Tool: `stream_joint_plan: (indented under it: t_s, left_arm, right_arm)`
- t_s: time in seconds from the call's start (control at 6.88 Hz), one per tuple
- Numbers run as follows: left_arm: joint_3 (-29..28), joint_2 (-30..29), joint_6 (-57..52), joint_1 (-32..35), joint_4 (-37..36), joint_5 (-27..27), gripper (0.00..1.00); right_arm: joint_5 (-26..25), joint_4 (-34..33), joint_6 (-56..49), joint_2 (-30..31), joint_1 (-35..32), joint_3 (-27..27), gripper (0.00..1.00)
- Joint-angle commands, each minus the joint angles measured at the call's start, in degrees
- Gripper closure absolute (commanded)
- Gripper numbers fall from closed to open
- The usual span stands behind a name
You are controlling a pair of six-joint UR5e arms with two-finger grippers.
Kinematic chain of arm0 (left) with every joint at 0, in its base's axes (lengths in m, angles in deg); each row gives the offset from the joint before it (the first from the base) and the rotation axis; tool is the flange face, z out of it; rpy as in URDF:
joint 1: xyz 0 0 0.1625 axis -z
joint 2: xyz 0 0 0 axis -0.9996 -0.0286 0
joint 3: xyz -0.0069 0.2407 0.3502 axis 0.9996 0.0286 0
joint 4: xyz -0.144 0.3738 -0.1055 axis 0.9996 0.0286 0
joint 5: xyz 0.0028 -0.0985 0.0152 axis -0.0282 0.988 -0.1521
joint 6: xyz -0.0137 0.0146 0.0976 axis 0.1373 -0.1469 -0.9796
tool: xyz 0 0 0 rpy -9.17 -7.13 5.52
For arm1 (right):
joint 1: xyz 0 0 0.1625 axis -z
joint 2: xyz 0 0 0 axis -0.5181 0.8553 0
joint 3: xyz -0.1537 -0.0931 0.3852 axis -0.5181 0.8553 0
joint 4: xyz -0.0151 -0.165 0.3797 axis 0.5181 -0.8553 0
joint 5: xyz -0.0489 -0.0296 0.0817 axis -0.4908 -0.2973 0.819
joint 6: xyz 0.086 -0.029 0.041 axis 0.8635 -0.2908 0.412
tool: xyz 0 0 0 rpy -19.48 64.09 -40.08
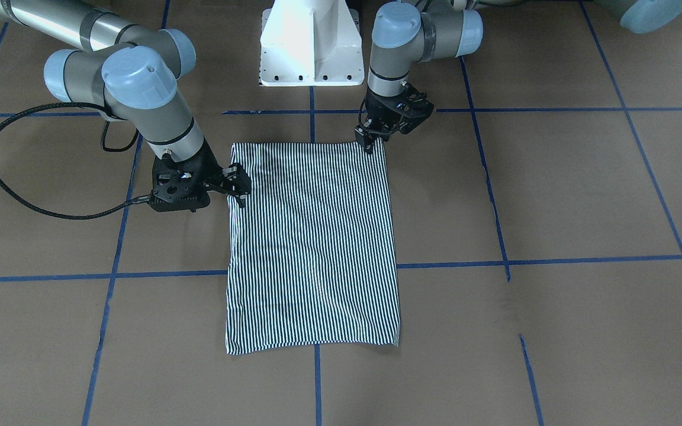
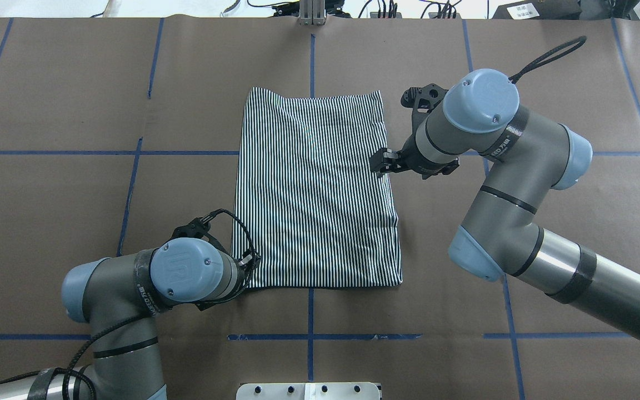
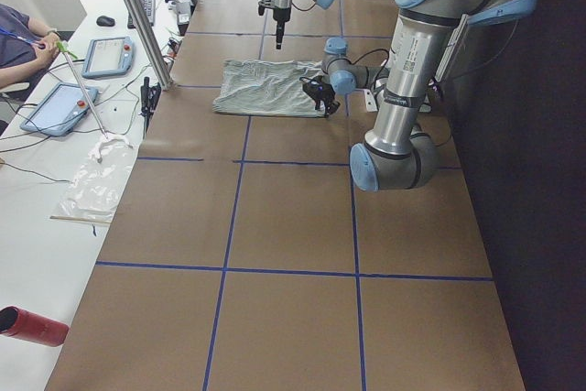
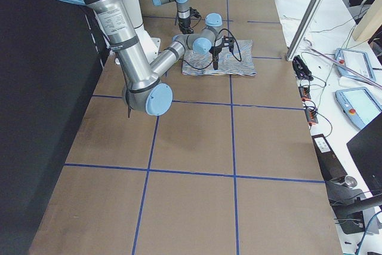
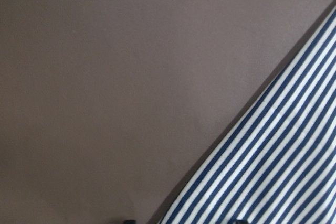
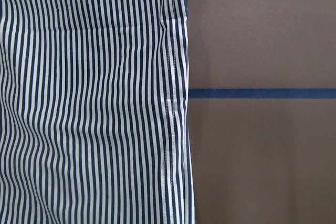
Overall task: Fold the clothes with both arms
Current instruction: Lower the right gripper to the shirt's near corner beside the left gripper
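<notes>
Striped navy-and-white cloth, the polo shirt [image 1: 311, 248], lies flat in a folded rectangle at the middle of the brown paper-covered surface [image 1: 554, 195], with one short end just in front of the white pedestal [image 1: 310, 44] and the other at the far side from the robot. You can see neither collar nor buttons. The left pincer [image 1: 369, 141] sits at the shirt's near corner on the robot's left. Its wrist view shows the striped edge running diagonally over bare surface, with two dark tips well apart at the bottom edge, so its jaws stand apart and hold nothing. The right pincer [image 1: 239, 188] hangs partway along the shirt's long edge on the robot's right. Its wrist view looks down on the stitched hem where a blue tape line [image 6: 262, 93] meets it, but you cannot tell how wide its jaws stand.
</notes>
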Motion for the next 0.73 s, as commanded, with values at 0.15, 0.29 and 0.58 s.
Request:
stream_joint_plan:
  t_s: [0.15, 0.29, 0.58]
  left_arm:
    - [0.4, 0.0, 0.5, -0.1, 0.1, -0.2, 1.0]
    - [1.1, 0.0, -0.4, 0.1, 0.1, -0.1, 1.0]
    - [3.7, 0.7, -5.5, 0.3, -0.1, -0.1, 1.0]
  right_arm:
    - [0.0, -0.5, 0.0, 0.0, 0.0, 0.0, 0.0]
    - [0.1, -0.6, 0.0, 0.0, -0.1, -0.1, 0.0]
    - [0.7, -4.6, 4.6, 0.3, 0.4, -3.9, 0.0]
